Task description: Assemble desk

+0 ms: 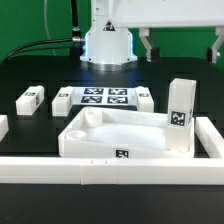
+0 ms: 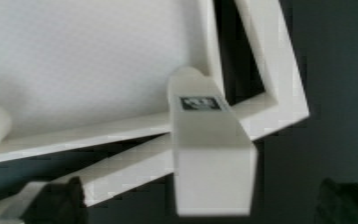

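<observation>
In the exterior view the gripper (image 1: 183, 48) is hanging high toward the exterior view's right, its jaws spread most of the way and gripping nothing; beneath it, well apart from the fingers, one leg (image 1: 180, 112) is standing upright in the corner of the tabletop (image 1: 110, 142), probably seated there as a first post; the slab is lying rim-up, likely so posts can go in from above; several loose legs (image 1: 30, 99) are lying on the black table (image 1: 35, 128) near the marker board (image 1: 105, 97), seemingly parked within reach; the border bars (image 1: 110, 166) are fencing the work area. In the wrist view the camera is looking down along the standing leg at that corner; dark fingertips (image 2: 48, 198) are showing on either side of it, touching nothing. No brand or lettering is showing; only black-and-white square tags, one tag (image 2: 201, 103) sitting on the leg's face.
</observation>
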Robot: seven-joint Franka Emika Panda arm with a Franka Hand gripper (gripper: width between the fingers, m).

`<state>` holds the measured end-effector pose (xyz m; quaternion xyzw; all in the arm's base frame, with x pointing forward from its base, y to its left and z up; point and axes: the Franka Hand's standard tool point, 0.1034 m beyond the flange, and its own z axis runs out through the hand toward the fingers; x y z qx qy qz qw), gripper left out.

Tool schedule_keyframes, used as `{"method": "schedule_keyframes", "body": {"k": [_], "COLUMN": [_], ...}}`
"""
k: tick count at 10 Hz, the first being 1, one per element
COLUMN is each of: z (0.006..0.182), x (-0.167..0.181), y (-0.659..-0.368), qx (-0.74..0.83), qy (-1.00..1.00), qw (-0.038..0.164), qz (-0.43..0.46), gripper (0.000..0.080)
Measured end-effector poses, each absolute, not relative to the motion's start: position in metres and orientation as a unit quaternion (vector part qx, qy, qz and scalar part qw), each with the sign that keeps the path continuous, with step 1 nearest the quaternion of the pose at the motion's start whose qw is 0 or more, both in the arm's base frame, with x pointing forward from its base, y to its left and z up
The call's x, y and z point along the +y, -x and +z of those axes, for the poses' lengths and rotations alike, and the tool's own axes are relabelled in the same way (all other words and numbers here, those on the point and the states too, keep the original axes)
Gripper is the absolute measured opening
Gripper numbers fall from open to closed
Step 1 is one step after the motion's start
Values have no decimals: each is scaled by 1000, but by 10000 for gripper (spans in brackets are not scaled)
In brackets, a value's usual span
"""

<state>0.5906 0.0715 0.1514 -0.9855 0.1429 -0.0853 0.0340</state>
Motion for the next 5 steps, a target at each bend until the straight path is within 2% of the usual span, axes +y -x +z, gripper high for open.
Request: {"method": "schedule_keyframes", "body": {"k": [1,5], "z": [141,143], "x": [74,74], "y": [-576,-581], "qx": [140,143], "qy": [986,986], "qw": [32,33], "qz": [-80,-81], "gripper": [649,649]}}
